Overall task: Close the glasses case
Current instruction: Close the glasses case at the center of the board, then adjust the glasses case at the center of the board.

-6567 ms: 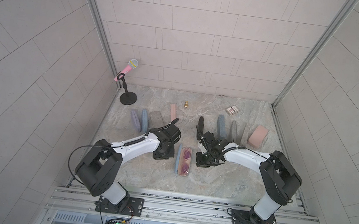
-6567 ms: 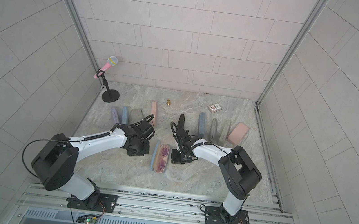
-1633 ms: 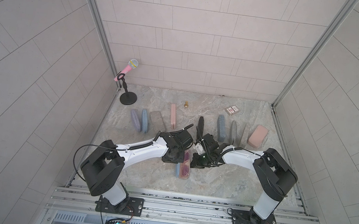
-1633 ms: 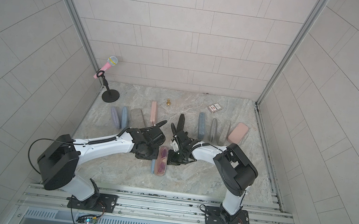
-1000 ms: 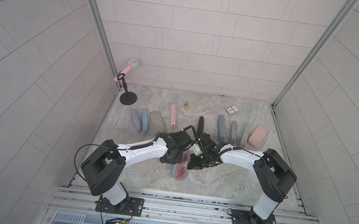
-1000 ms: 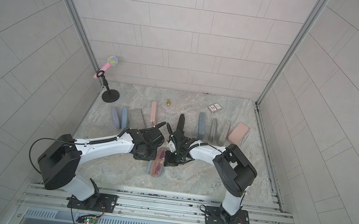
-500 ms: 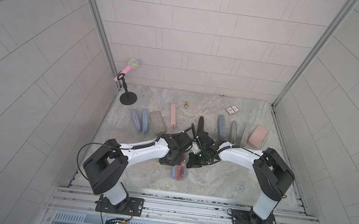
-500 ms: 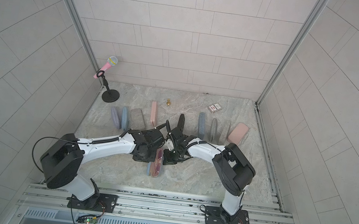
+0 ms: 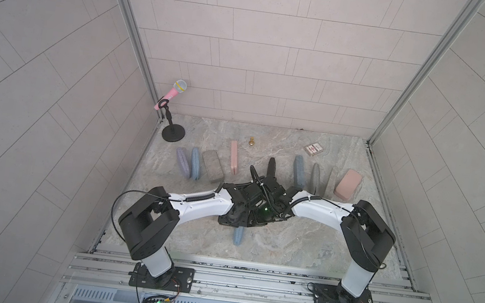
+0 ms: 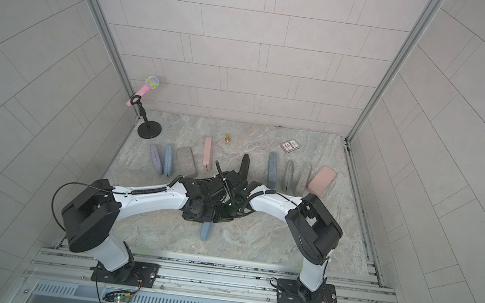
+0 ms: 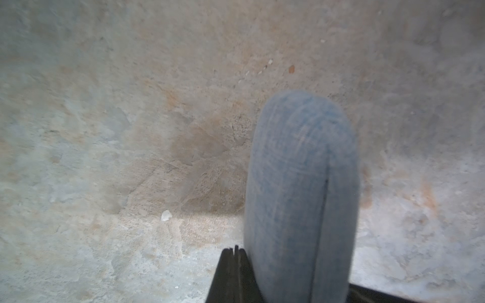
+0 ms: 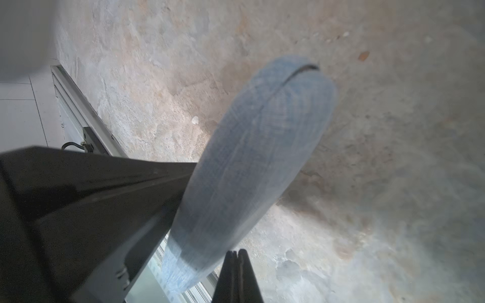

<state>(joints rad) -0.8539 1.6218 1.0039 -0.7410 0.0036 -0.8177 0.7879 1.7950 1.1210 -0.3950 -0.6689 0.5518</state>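
The glasses case [image 11: 299,189] is blue fabric. It stands on its edge on the stone floor with its two halves together, and only a thin dark seam shows along it [image 12: 252,162]. In both top views just its near end [image 9: 238,236] [image 10: 206,231] sticks out from under the two wrists, which meet above it. My left gripper [image 11: 234,249] is shut and empty, its tips pressed against one side of the case. My right gripper [image 12: 235,252] is also shut and empty, against the opposite side.
Several other cases stand in a row behind, from a purple one [image 9: 183,162] to a pink one [image 9: 347,184], with a black one [image 9: 271,169] right behind the wrists. A pink microphone on a stand [image 9: 173,111], a gold pawn [image 9: 251,141] and a card box [image 9: 314,149] sit further back.
The case lay open with its pink inside showing. Both shut grippers have moved in from either side, the halves have come together, and the pink no longer shows.
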